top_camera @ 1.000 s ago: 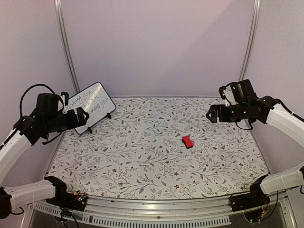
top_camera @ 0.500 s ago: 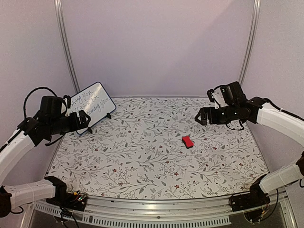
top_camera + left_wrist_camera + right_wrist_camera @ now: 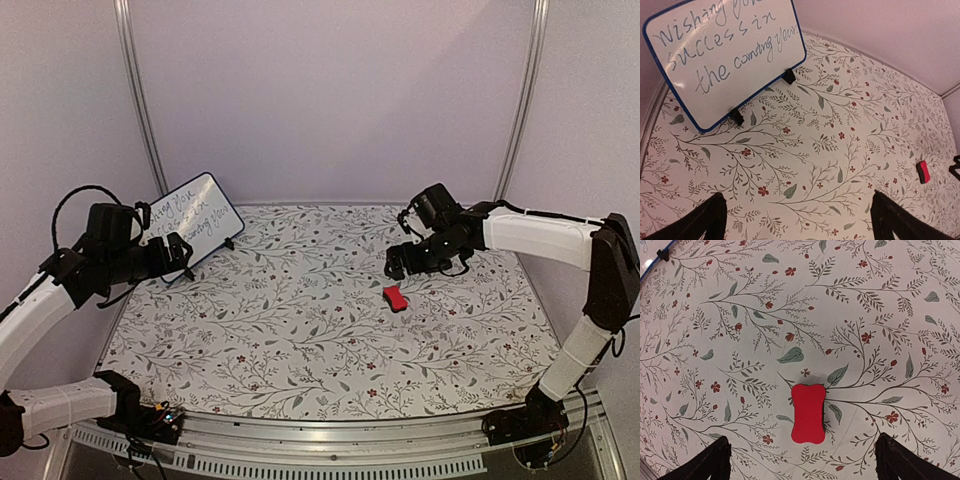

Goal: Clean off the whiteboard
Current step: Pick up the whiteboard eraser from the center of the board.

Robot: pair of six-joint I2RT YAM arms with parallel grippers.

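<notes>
The whiteboard (image 3: 193, 223) stands tilted at the far left of the table, with a blue frame, black feet and handwritten lines; in the left wrist view (image 3: 725, 55) it reads "Wishing you success in the coming year". My left gripper (image 3: 178, 254) hovers open and empty just in front of it (image 3: 797, 220). A small red block (image 3: 396, 298) lies on the cloth right of centre. My right gripper (image 3: 402, 264) is open and empty just above and behind it; in the right wrist view (image 3: 802, 460) the block (image 3: 808, 413) lies between the spread fingers.
The table (image 3: 300, 330) has a floral patterned cloth. Metal posts (image 3: 140, 100) and pale walls enclose the back and sides. The red block also shows far right in the left wrist view (image 3: 923, 171).
My right arm has swung left and down from the far right side to just above the red block. My left gripper has shifted slightly and stays by the whiteboard.
</notes>
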